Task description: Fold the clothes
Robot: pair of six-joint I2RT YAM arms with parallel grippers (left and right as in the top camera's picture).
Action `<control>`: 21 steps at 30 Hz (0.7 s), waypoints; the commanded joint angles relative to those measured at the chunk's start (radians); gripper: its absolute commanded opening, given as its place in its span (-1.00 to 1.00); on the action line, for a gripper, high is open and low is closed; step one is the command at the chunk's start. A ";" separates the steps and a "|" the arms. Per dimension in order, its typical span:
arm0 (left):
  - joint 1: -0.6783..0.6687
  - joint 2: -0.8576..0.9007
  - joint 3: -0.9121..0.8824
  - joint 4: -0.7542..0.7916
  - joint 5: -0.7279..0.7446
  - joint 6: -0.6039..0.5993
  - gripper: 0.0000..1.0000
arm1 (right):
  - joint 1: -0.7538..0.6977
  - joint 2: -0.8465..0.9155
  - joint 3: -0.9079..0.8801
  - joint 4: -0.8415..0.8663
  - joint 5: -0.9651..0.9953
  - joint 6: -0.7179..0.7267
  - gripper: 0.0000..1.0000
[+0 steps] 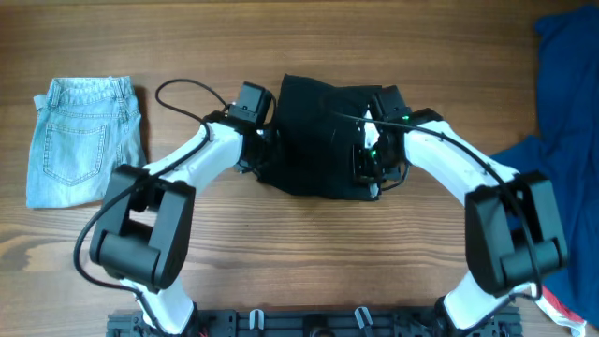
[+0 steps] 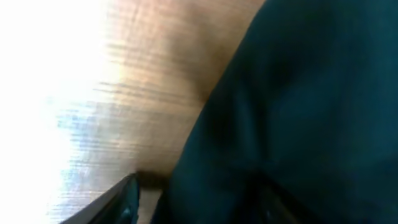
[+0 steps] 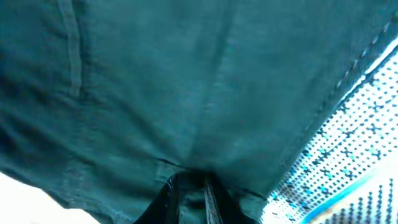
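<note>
The black garment (image 1: 318, 136) lies bunched in the middle of the table. My left gripper (image 1: 264, 142) is at its left edge. In the left wrist view the dark cloth (image 2: 298, 112) fills the right side and lies between the fingers (image 2: 196, 202), which stand wide apart; the right finger is mostly hidden by cloth. My right gripper (image 1: 371, 150) is on the garment's right part. In the right wrist view its fingers (image 3: 190, 199) are close together, pinching a fold of the cloth (image 3: 186, 81). A whitish mesh lining (image 3: 348, 155) shows at the right.
Light-blue denim shorts (image 1: 84, 140) lie folded at the far left. Bright royal-blue fabric (image 1: 571, 94) lies at the right edge. Bare wooden table (image 1: 309, 253) lies in front of the garment; it also shows in the left wrist view (image 2: 155, 81).
</note>
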 commanded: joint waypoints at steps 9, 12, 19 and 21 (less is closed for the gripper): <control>-0.006 0.023 0.003 -0.260 0.068 0.020 -0.92 | 0.000 0.042 -0.010 -0.060 0.223 0.016 -0.67; -0.006 0.023 0.003 -0.337 0.134 0.020 -0.92 | -0.008 0.042 -0.010 -0.056 0.281 0.016 -0.66; -0.012 0.022 0.003 -0.509 0.217 0.020 -0.92 | -0.064 0.042 -0.010 -0.034 0.381 0.016 -0.64; -0.027 0.020 0.003 -0.531 0.239 0.021 -0.92 | -0.087 0.042 -0.010 -0.007 0.384 0.016 -0.62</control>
